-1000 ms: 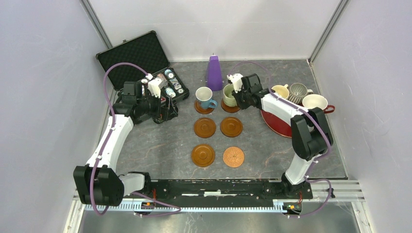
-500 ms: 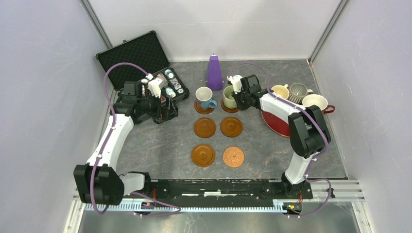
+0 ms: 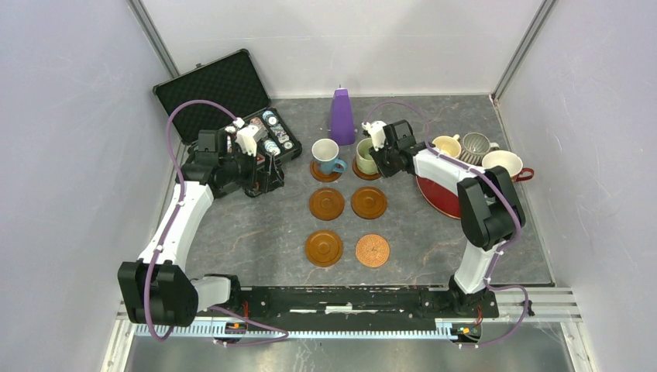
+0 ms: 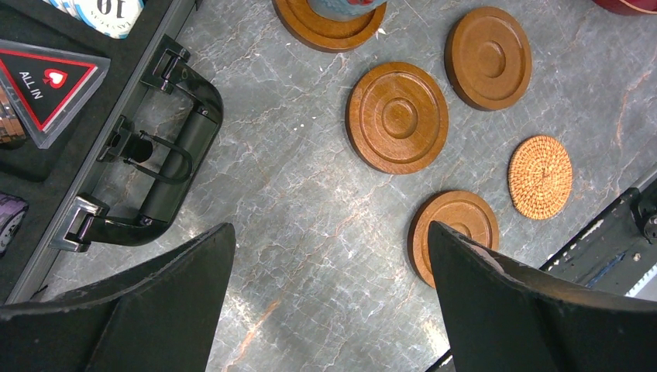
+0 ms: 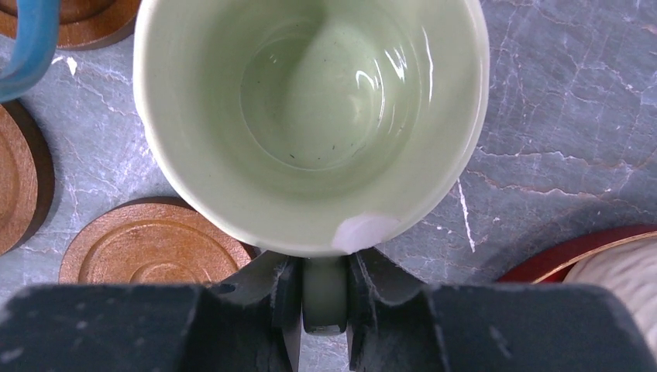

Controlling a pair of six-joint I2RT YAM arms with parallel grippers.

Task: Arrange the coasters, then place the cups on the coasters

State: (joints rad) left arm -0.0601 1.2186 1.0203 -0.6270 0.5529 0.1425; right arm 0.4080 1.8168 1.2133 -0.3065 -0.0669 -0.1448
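Six brown coasters lie in two columns. The pale green cup (image 3: 366, 153) (image 5: 310, 116) stands over the back right coaster (image 3: 366, 173), with my right gripper (image 3: 381, 155) (image 5: 324, 271) shut on its handle from the right. The blue cup (image 3: 325, 153) sits on the back left coaster (image 3: 325, 173). Bare are the two glossy middle coasters (image 3: 326, 203) (image 3: 369, 202), a glossy front one (image 3: 323, 248) and the woven orange-brown one (image 3: 373, 250) (image 4: 540, 177). My left gripper (image 3: 267, 174) (image 4: 329, 232) hangs open over the table left of them.
A cream yellow cup (image 3: 448, 145), a grey ribbed cup (image 3: 476, 146) and a red cup (image 3: 503, 163) stand by the red tray (image 3: 438, 198) at the right. The purple cone (image 3: 342, 116) is behind the cups. An open black case (image 3: 225, 89) lies back left.
My right gripper, with the pale green cup, has come down slightly over the back right coaster. The left arm has not moved.
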